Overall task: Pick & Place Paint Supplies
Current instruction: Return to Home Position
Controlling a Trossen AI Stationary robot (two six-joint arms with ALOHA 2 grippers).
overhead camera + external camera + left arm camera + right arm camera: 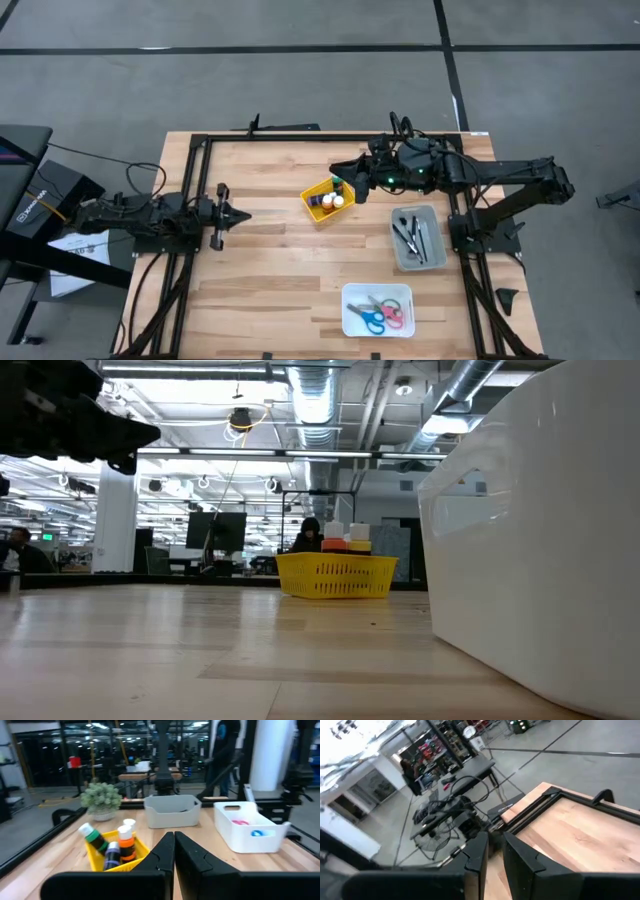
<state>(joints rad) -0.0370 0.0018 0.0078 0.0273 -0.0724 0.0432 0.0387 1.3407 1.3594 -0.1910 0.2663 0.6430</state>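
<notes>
Over by the table's far edge, the right gripper [495, 845] hangs well above the level of the yellow basket [335, 578], fingers a little apart and pinching nothing. Paint bottles [330, 201] stand in that basket, and brushes [412, 235] lie in the grey bin [395, 250] (scissors [378, 313] fill the white bin [346, 300]). On its own side, well apart, the left gripper [174, 837] waits with jaws pressed together. Going home looks simple: I'd keep the right arm up high first, clear of basket and plant [101, 797], then fold it back slowly.

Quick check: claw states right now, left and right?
Left claw: closed, holding nothing.
Right claw: slightly open, holding nothing.
</notes>
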